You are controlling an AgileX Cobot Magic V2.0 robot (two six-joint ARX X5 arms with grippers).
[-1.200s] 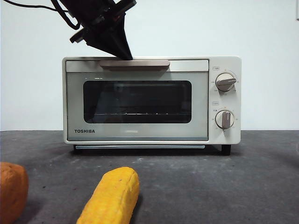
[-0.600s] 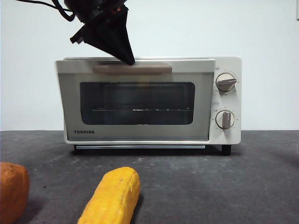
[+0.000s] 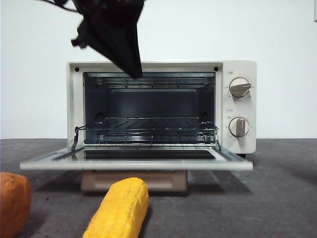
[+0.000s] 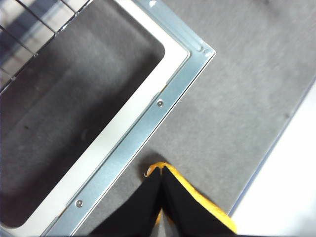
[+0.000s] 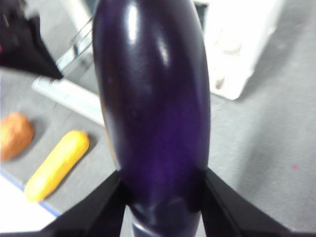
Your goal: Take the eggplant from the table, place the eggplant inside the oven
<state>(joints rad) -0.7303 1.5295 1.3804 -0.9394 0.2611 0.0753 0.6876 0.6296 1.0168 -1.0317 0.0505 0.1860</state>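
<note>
TOSHIBA oven [image 3: 237, 106] on table [image 3: 277, 198], door [image 3: 136, 163] now dropped flat open, was shut a second ago. Corn-shaped item [image 3: 119, 208] and orange lump [image 3: 12, 203] lie before door. Left gripper [image 3: 132, 69], jaws pressed together, empty, above door. Right gripper [image 5: 160, 197] clamps eggplant [image 5: 153, 108], held above table near oven.

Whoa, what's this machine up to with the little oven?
The TOSHIBA toaster oven stands with its door folded down flat and the wire rack bare. The left gripper, jaws together, hangs by the top of the opening. The right gripper holds the eggplant up in the air, not yet inside.
</note>
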